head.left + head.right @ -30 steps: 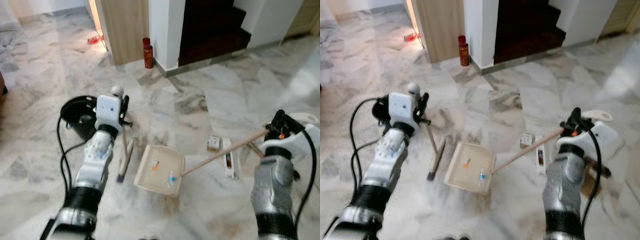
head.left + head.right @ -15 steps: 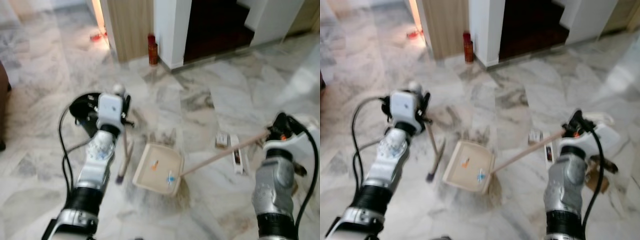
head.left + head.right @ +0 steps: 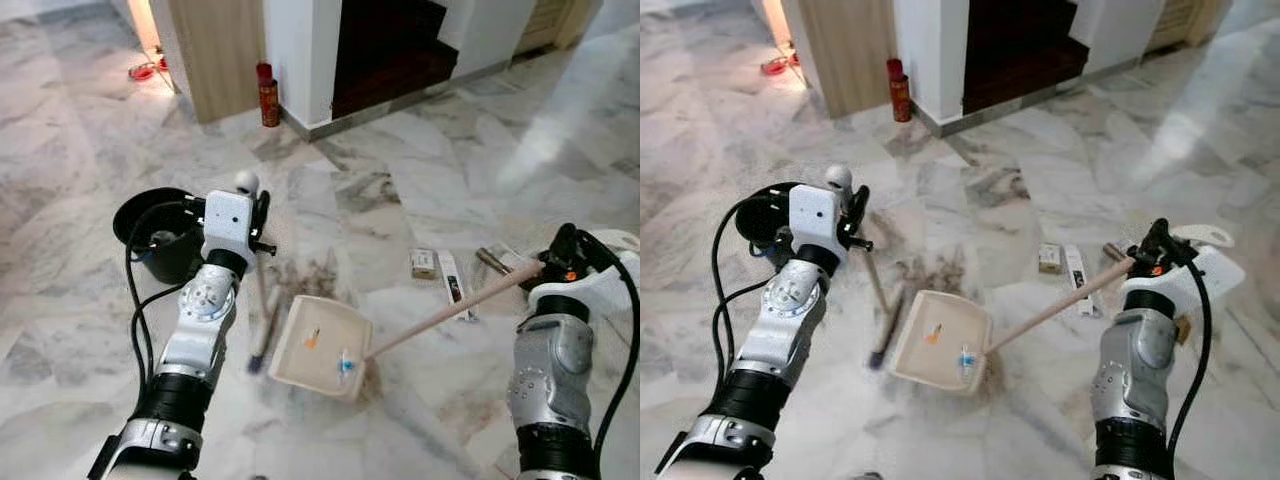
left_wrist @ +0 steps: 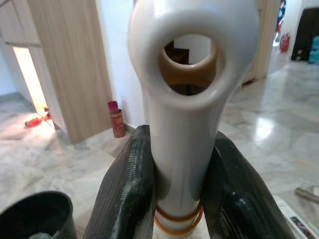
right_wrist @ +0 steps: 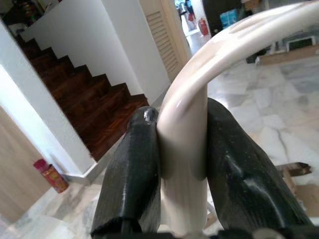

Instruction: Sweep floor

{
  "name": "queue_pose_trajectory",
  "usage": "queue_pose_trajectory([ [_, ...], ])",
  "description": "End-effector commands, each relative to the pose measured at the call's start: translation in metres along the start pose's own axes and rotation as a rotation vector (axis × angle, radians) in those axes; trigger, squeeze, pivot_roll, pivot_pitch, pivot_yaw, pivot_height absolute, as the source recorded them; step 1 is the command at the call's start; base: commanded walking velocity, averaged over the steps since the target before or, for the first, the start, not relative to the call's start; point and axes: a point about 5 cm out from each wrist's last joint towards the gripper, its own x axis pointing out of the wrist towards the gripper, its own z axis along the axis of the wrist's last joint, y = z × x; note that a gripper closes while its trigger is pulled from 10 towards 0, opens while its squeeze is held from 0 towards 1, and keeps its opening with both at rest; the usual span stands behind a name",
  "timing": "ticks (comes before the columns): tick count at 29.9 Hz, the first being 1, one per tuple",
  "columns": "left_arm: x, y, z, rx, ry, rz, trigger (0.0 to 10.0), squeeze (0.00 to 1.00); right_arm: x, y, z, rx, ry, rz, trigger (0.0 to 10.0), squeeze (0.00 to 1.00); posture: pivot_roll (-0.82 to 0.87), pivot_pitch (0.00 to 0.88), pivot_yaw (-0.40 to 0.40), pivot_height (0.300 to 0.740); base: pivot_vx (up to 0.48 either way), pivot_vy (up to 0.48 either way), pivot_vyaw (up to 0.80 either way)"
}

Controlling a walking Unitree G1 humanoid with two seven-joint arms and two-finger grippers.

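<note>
A long-handled broom with a white plastic looped handle and a dark bristle head (image 3: 262, 320) is held by the left hand (image 4: 179, 184), whose two black fingers are closed on the white handle just below its loop (two orange bands are seen on the handle beneath the fingers). The broom is tilted, its bristle head resting on the grey-veined marble floor (image 3: 420, 150) just beside the cream plastic dustpan (image 3: 322, 348), at the dustpan's 9 o'clock. The dustpan lies flat on the floor between the two arms, and small orange and blue scraps (image 3: 345, 360) are seen inside it. Its long pale wooden stick (image 3: 450, 312) runs up toward 2 o'clock to the right hand (image 5: 182, 164), whose fingers are clamped on the stick's white curved grip. A black round bucket (image 3: 160, 235) stands at the left arm's 10 o'clock. Small flat boxes (image 3: 438, 268) lie on the floor beyond the stick. A red spray can (image 3: 267, 95) stands by the wooden door frame at 12 o'clock.
</note>
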Motion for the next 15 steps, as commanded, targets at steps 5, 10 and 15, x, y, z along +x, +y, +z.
queue_pose_trajectory([
  [5,0.0018,0.0085,0.0115,0.03,-0.052,0.023,10.0,0.0,0.004,0.0126,0.0112,0.028,-0.062,0.036,10.0,0.0,0.13,0.099,-0.022,0.74,0.0,0.296,0.0],
  [10,0.0017,0.0076,0.0118,0.025,-0.053,0.019,10.0,0.0,0.0036,0.0137,0.0098,0.009,-0.049,0.051,10.0,0.0,0.14,0.088,-0.024,0.74,0.0,0.295,0.0],
  [15,0.0018,0.0085,0.0121,0.024,-0.054,0.02,10.0,0.0,0.0036,0.0147,0.0088,0.022,-0.047,0.053,10.0,0.0,0.14,0.083,-0.023,0.74,0.0,0.291,0.0],
])
